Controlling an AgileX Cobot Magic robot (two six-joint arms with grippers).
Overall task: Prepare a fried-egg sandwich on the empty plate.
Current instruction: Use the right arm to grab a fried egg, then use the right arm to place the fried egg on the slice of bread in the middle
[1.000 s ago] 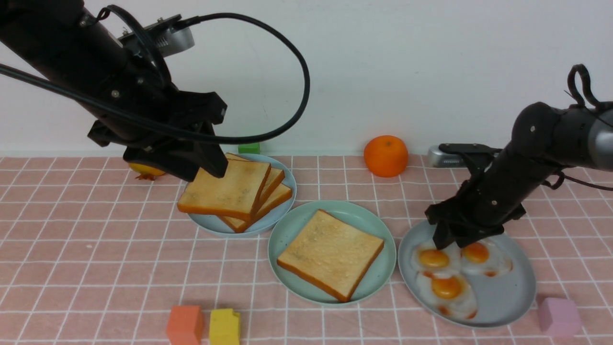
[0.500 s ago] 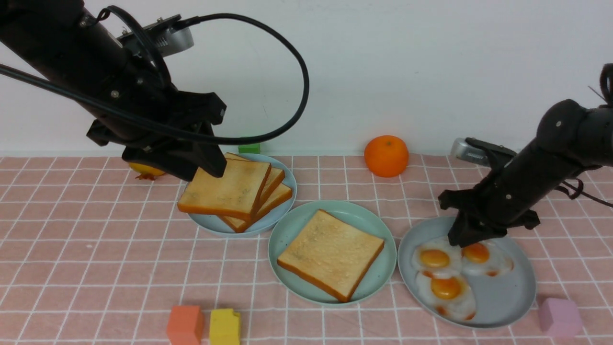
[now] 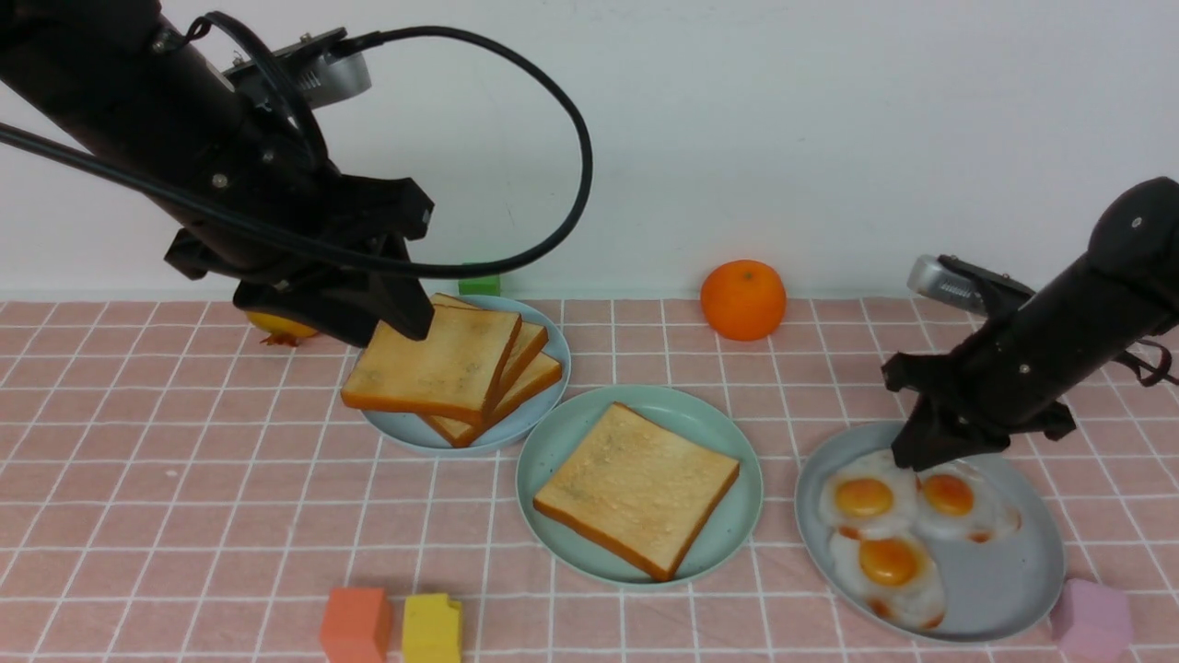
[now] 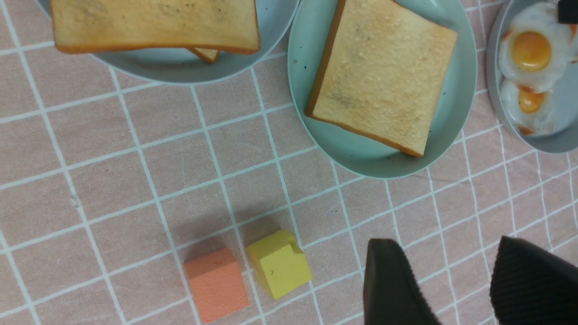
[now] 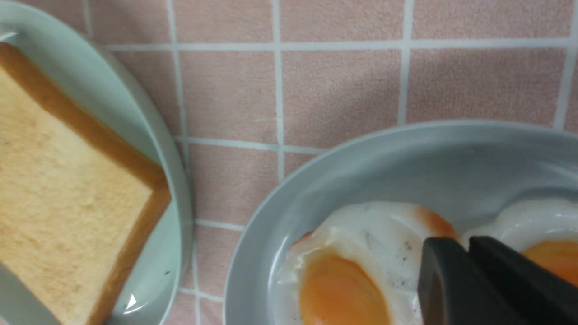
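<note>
One toast slice [image 3: 636, 488] lies flat on the mint-green plate [image 3: 562, 460], which sits at the middle of the worktop [image 3: 184, 479] on a pink checked cloth; no egg is on the slice. To the right, just beside it, a grey-blue plate [image 3: 1004, 599] carries three fried eggs. The right jaws are pressed together, tips down on the white of the far-left egg [image 3: 866, 497]; whether they pinch the white, I cannot tell. To the left and farther back, a pale blue plate [image 3: 405, 433] holds a stack of toast slices [image 3: 433, 368]. The left jaws hang above that side, spread apart with nothing between them. A mandarin [image 3: 742, 299] sits by the far wall and a green block [image 3: 479, 284] behind the stack. At the near edge stand an orange cube [image 3: 355, 624] and a yellow block [image 3: 431, 628] side by side, with a lilac cube [image 3: 1091, 617] at the near right.
</note>
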